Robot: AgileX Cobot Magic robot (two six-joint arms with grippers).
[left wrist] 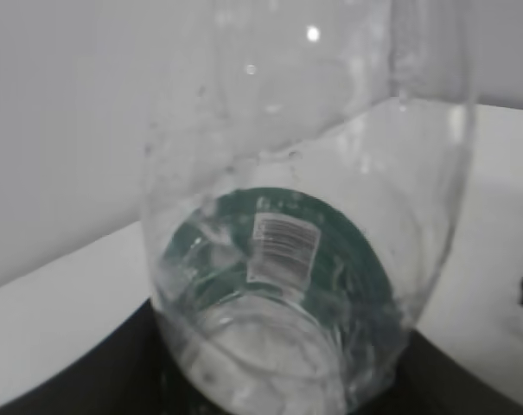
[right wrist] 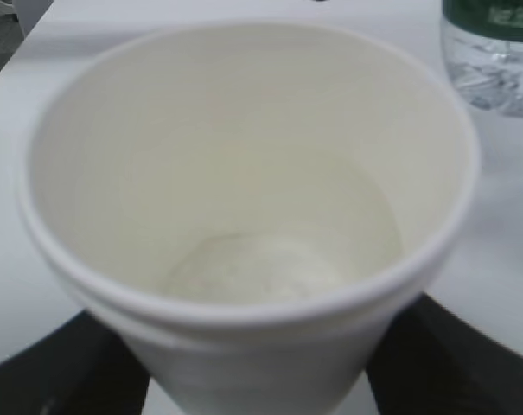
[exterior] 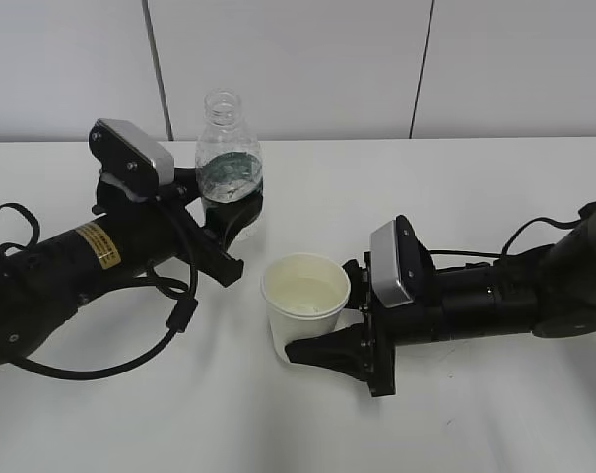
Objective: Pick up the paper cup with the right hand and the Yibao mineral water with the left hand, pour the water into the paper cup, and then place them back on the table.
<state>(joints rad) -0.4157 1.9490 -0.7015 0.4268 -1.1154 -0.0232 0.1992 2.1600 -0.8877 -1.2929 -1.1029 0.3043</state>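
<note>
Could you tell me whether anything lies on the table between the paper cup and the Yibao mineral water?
Only the tip of the left hand, jaws around the Yibao mineral water; otherwise bare table up to the paper cup, as the exterior view shows.

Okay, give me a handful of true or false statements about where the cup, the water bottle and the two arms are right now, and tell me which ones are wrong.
1. The Yibao mineral water bottle stands upright with no cap on. True.
2. The paper cup lies tipped on its side. False: it stands upright on the table, its mouth facing up.
3. The left end effector is around the bottle's lower part. True.
4. The right end effector hangs high above the cup. False: it sits low at the table, with the cup between its fingers.
5. The bottle stands farther back than the cup. True.
6. The bottle's label is bright red. False: it is dark green.
</note>
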